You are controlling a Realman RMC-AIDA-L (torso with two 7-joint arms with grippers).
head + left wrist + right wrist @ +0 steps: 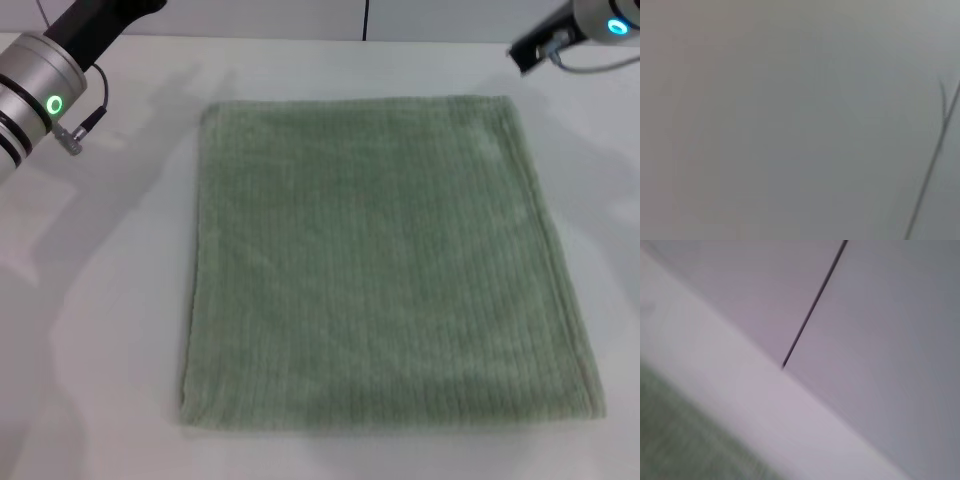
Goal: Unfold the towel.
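The sage-green ribbed towel (385,265) lies flat as a rough square on the white table (100,300), filling the middle of the head view. Its blurred edge also shows in the right wrist view (680,440). My left arm (40,85) is raised at the far left, clear of the towel, and its gripper is out of view. My right arm's black end (535,45) hovers above the table just beyond the towel's far right corner, not touching it. The left wrist view shows only a plain grey wall.
The table's far edge meets a pale wall with a dark vertical seam (812,305). Bare white table surrounds the towel on the left, right and far sides. A thin strip of table shows at the near edge.
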